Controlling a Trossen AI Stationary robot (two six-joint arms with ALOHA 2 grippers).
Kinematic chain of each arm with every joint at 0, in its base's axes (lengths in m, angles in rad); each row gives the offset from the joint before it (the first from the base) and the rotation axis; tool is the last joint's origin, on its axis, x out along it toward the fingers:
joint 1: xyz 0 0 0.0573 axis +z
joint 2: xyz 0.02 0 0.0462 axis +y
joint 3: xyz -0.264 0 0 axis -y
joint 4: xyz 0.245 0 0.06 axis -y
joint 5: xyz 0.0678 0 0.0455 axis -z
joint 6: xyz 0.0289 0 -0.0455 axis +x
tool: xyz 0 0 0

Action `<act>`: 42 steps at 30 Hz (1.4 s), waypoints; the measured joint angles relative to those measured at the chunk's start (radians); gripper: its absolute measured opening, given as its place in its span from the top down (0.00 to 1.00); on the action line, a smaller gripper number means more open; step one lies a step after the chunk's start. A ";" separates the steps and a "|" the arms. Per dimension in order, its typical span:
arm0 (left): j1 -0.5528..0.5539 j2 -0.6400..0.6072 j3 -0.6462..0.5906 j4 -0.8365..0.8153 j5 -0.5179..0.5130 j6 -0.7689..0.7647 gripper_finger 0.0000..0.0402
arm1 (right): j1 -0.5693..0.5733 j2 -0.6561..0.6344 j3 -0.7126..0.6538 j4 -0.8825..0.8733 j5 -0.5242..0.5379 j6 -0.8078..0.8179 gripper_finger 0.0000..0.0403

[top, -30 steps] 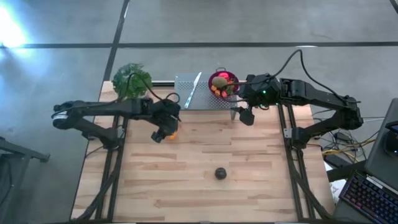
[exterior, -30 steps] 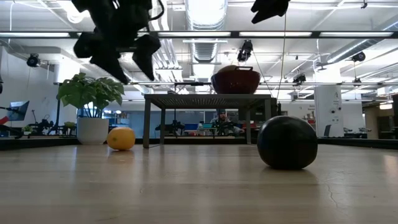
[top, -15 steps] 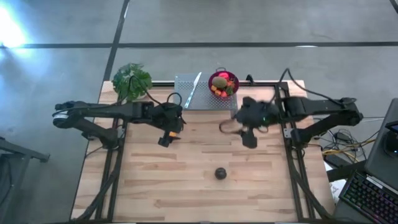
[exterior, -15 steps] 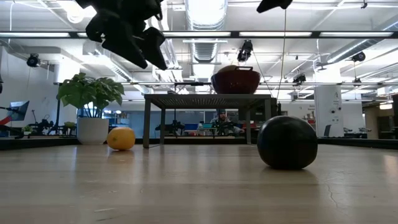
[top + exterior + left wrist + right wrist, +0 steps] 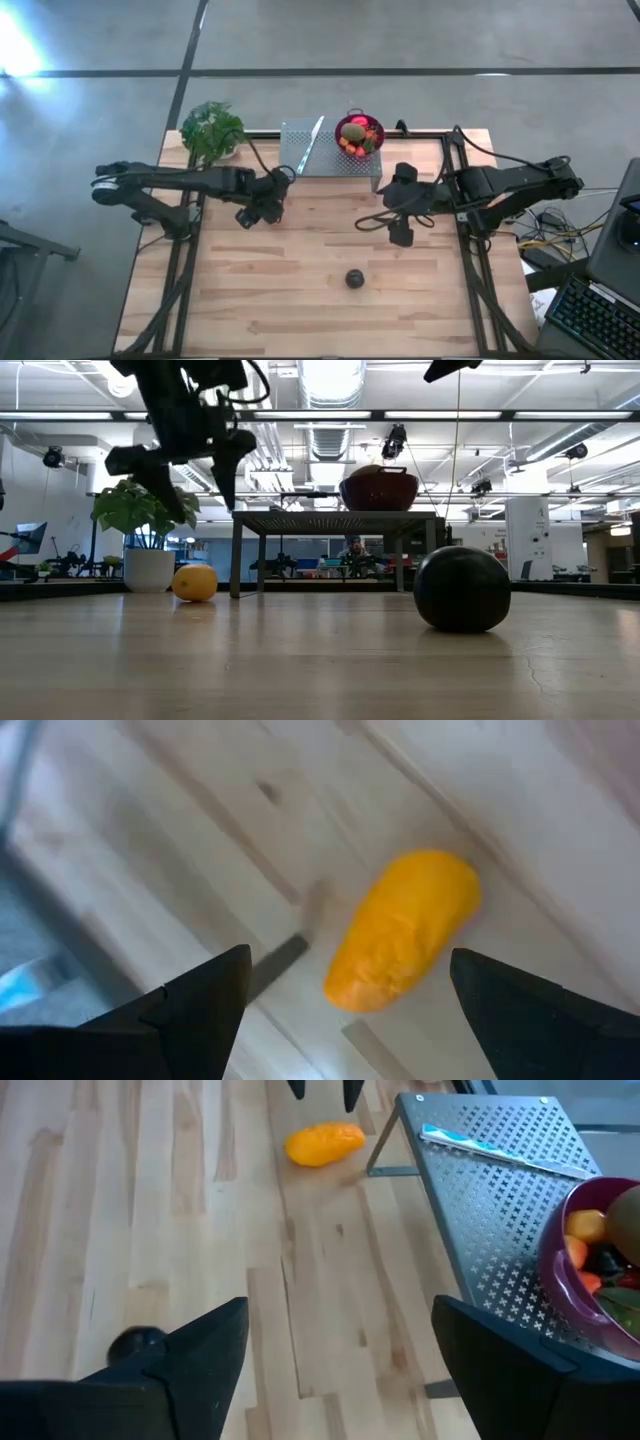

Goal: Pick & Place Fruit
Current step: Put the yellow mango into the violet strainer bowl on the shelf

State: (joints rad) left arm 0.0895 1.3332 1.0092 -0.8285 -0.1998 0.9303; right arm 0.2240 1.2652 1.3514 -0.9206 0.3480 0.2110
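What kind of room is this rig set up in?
Likely a robotics lab or open workshop: bare ceiling ducts and strip lights, a polished concrete floor, and a keyboard beside the table.

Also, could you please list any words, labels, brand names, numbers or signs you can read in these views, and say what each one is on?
None: no readable text in any view.
The orange fruit, dark ball, purple bowl and metal rack carry no visible print.
The keyboard keys are too small to read.
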 joint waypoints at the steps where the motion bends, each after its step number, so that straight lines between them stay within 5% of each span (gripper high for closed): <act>1: 0.000 0.011 0.000 -0.009 -0.007 0.023 0.14 | -0.002 0.000 0.000 0.001 0.000 -0.002 0.23; 12: -0.001 0.186 0.000 -0.036 -0.071 0.193 0.14 | -0.008 0.000 0.000 0.010 0.003 -0.005 0.21; 31: -0.011 0.355 0.000 0.040 -0.032 0.222 0.14 | -0.008 0.000 -0.045 0.011 0.018 -0.009 0.31; 42: -0.016 0.395 0.002 0.071 -0.037 0.225 0.15 | -0.008 0.000 -0.046 0.012 0.020 -0.004 0.25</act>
State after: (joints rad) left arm 0.0738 1.7287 1.0111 -0.7572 -0.2367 1.1549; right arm 0.2157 1.2652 1.3056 -0.9089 0.3679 0.2066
